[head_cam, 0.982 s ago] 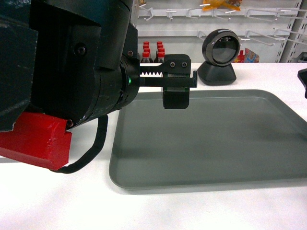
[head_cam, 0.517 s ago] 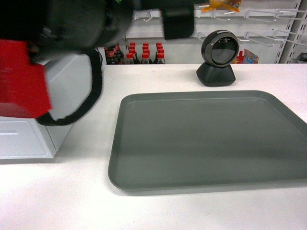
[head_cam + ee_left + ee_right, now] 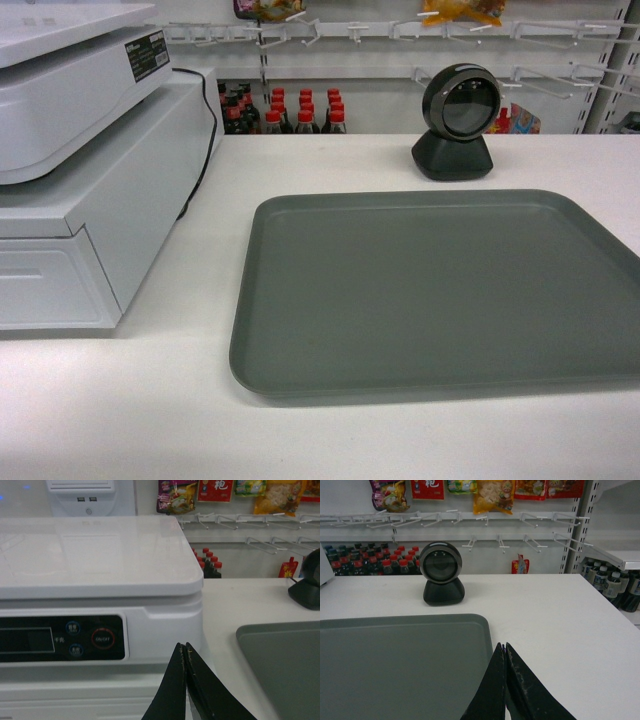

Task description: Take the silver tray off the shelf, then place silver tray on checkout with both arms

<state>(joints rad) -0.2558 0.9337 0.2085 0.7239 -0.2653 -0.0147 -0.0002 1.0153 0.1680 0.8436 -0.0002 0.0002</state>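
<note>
The silver tray [image 3: 440,290] is lying flat on the white table [image 3: 130,420], its long side running across the head view and its right end cut off by the picture's edge. Nothing is sitting inside it.

To the left of the tray, a white cash register [image 3: 80,170] is standing on the table, with a black cable [image 3: 200,100] trailing down its side. Behind the tray, a black round-headed scanner [image 3: 455,125] is standing on its base, apart from the tray's far rim. Beyond the table, red-capped bottles [image 3: 300,110] are lined up on a low shelf, and snack packets [image 3: 492,492] are hanging from wall hooks above.

The left claw [image 3: 185,682] is showing its two black fingers pressed together with nothing between them, hanging in front of the register's control panel [image 3: 60,637], left of the tray's corner. The right claw [image 3: 505,682] is likewise closed tip to tip and empty, hanging just beside the tray's right edge over bare table.
</note>
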